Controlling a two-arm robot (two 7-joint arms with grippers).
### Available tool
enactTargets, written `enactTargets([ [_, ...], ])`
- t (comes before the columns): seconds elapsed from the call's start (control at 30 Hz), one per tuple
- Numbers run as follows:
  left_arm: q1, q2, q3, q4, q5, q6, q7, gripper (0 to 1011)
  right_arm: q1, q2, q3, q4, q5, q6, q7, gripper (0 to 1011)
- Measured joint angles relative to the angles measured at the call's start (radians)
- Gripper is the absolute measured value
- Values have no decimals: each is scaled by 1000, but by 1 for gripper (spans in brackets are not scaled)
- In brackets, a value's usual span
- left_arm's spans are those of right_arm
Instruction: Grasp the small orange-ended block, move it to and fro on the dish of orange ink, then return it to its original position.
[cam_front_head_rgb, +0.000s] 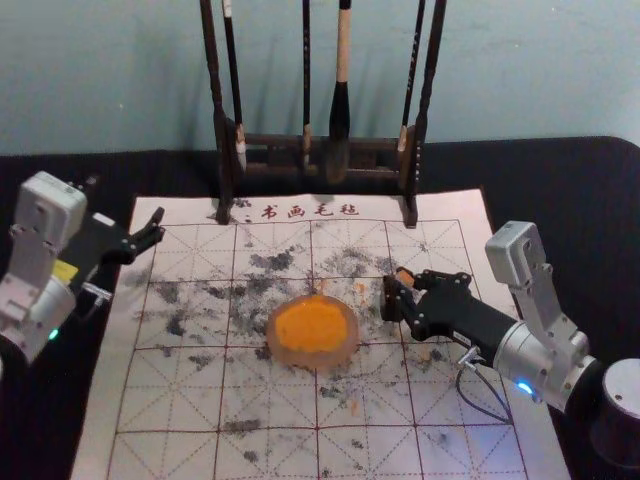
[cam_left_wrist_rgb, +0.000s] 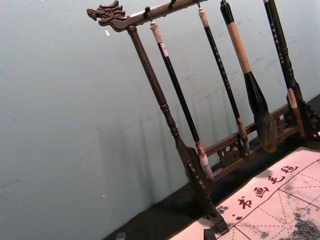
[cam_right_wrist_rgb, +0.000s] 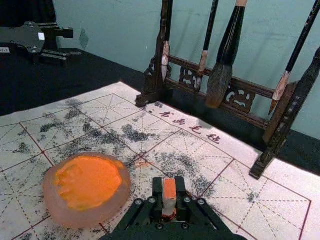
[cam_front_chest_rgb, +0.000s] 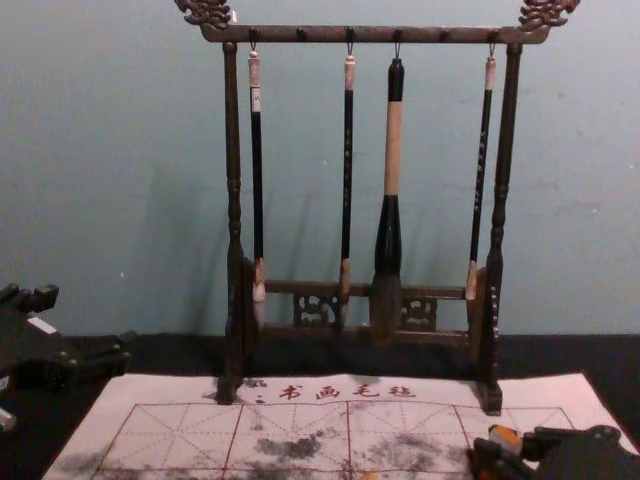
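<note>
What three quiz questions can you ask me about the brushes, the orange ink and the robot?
1. Pick one. What is the right gripper holding?
A) a spoon
B) the orange-ended block
C) a cup
2. Count. How many brushes hang from the rack?
3. True or false? The orange ink is in a dish that sits on the mat.

Key: 1. B; 2. four; 3. true
</note>
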Motion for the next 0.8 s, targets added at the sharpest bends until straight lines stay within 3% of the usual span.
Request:
enactTargets([
  [0.4, 0, 0, 0, 0, 0, 0, 0, 1001, -15, -21, 36, -14, -4, -8, 11, 111],
  [0.8, 0, 0, 0, 0, 0, 0, 0, 1001, -15, 4, 106, -139, 12, 62, 42, 111],
])
